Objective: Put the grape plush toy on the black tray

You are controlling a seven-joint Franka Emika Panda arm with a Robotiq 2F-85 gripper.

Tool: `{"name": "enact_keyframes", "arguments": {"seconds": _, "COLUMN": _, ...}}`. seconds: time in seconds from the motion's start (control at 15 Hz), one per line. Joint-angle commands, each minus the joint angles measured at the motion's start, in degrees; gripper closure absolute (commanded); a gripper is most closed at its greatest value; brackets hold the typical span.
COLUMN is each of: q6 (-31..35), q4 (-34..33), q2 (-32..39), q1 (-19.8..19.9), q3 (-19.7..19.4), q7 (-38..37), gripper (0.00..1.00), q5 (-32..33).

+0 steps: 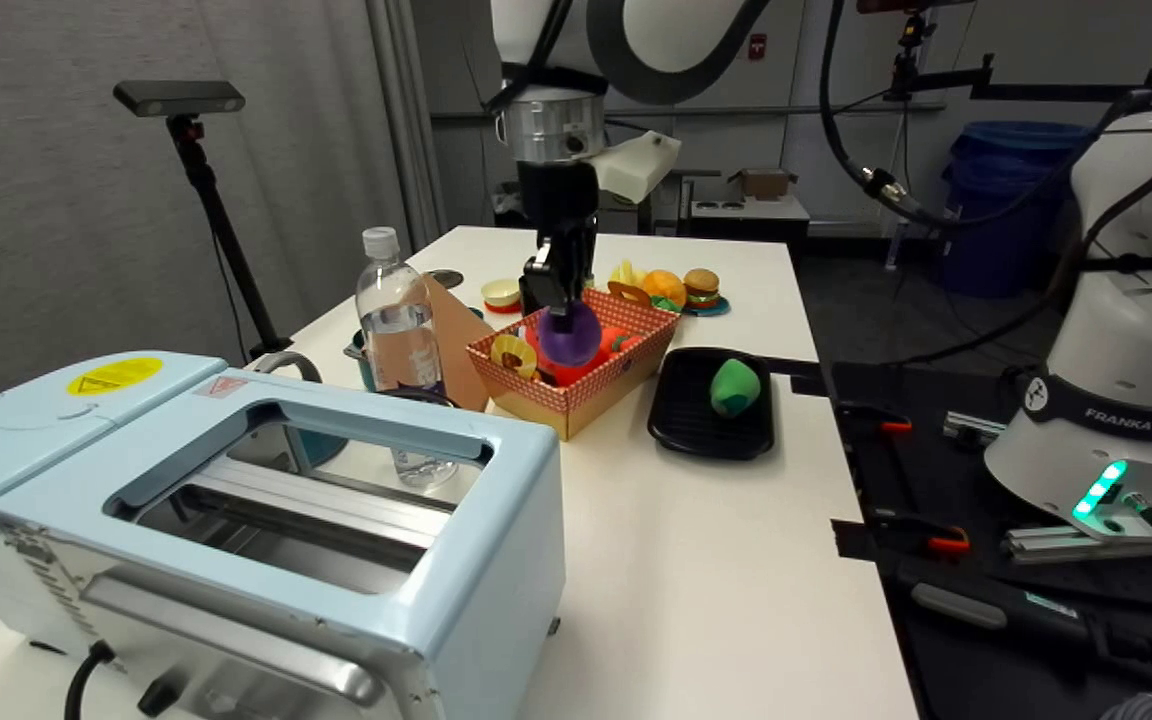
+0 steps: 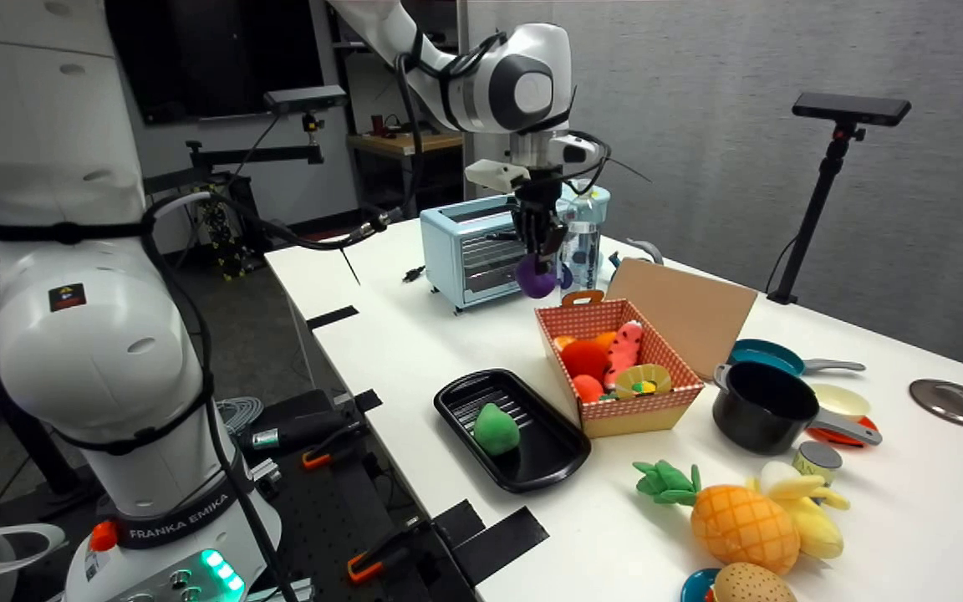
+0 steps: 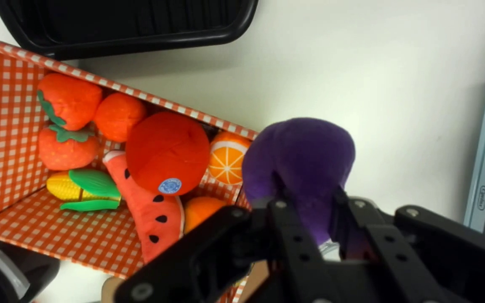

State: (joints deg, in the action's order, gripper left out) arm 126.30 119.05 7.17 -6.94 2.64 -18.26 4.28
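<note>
The grape plush toy is the dark purple soft toy [image 1: 572, 342], which also shows in an exterior view [image 2: 534, 278] and the wrist view [image 3: 310, 151]. My gripper [image 1: 560, 290], also seen in an exterior view [image 2: 542, 245], is shut on it. In the wrist view the fingers [image 3: 312, 195] press its narrower part from both sides. The toy hangs in the air, near the end of the checked basket that faces the oven. The black tray [image 1: 681, 405] lies on the table beside the basket. It also shows in an exterior view [image 2: 547, 447] and partly in the wrist view [image 3: 187, 38].
A green toy [image 2: 496, 430] lies in the tray. The checked basket [image 2: 632, 422] holds several toy fruits, and its lid [image 2: 682, 313] stands open. A blue toaster oven [image 1: 501, 560] and a water bottle [image 1: 400, 345] stand nearby. A black pot [image 2: 764, 410] and pineapple toy [image 2: 745, 528] lie beyond.
</note>
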Motion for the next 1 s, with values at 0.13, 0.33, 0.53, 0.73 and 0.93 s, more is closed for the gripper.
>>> {"name": "enact_keyframes", "arguments": {"seconds": 0.13, "q6": 0.8, "q4": 7.3, "q2": -6.0, "q1": 0.1, "q3": 1.4, "q7": -0.1, "gripper": 0.94, "q5": 2.3}}
{"name": "enact_keyframes", "arguments": {"seconds": 0.33, "q6": 0.9, "q4": 9.3, "q2": -6.5, "q1": 0.2, "q3": 1.6, "q7": -0.2, "gripper": 0.94, "q5": 3.2}}
{"name": "enact_keyframes", "arguments": {"seconds": 0.53, "q6": 1.2, "q4": 11.1, "q2": -6.4, "q1": 0.4, "q3": 1.5, "q7": 0.0, "gripper": 0.94, "q5": 3.6}}
{"name": "enact_keyframes", "arguments": {"seconds": 0.73, "q6": 1.3, "q4": 12.5, "q2": -6.0, "q1": 0.7, "q3": 1.3, "q7": 0.1, "gripper": 0.94, "q5": 4.0}}
{"name": "enact_keyframes", "arguments": {"seconds": 0.93, "q6": 1.4, "q4": 14.0, "q2": -6.1, "q1": 1.2, "q3": 0.8, "q7": 0.3, "gripper": 0.94, "q5": 4.2}}
